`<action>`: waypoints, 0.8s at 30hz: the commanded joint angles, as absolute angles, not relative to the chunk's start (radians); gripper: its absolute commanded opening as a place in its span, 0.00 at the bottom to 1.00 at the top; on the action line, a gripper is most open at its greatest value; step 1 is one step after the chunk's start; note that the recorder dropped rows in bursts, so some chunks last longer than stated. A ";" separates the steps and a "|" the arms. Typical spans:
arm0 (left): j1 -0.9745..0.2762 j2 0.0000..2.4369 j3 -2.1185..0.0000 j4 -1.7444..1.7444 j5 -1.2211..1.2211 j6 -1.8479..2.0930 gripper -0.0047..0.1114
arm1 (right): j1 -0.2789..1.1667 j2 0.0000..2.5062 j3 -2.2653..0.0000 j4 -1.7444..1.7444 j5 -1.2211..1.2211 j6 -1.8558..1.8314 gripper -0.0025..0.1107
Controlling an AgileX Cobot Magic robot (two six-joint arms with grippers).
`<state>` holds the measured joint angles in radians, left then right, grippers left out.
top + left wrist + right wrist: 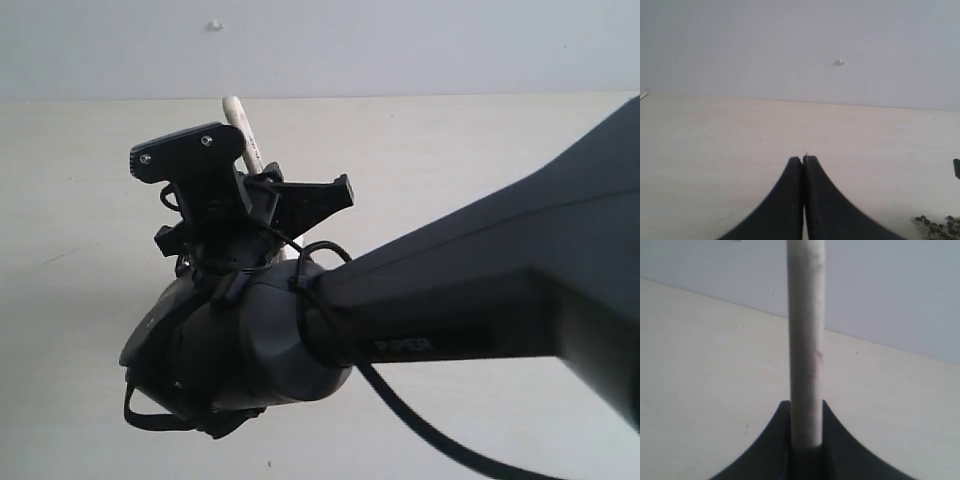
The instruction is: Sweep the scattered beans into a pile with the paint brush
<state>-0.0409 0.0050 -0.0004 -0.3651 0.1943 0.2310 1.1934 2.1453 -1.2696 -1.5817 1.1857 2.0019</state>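
Jaws of the right gripper (805, 407) stand only a little apart and clamp the pale handle of the paint brush (805, 330) from both sides. The handle runs straight out past the fingertips and leaves the picture. Its bristles and ferrule are out of sight in every view. In the exterior view the dark right arm (470, 290) covers most of the scene, and only the rounded end of the handle shows above the wrist. The left gripper (803, 161) is closed tip against tip with nothing between its jaws, and the light table (710, 145) stretches beyond it. A small cluster of the beans (936, 227) lies on the table off to one side of that gripper, well apart from its tips and cut off by the picture's edge. How near they lie to the brush cannot be told.
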 commanded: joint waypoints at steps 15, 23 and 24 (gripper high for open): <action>-0.048 0.000 0.000 -0.373 0.196 0.232 0.04 | 1.274 2.120 -1.273 -1.336 1.221 1.819 0.02; -0.048 0.000 0.000 -0.373 0.196 0.232 0.04 | 1.313 2.120 -1.273 -1.353 1.180 1.872 0.02; -0.048 0.000 0.000 -0.373 0.196 0.232 0.04 | 1.313 2.120 -1.273 -1.359 1.165 1.888 0.02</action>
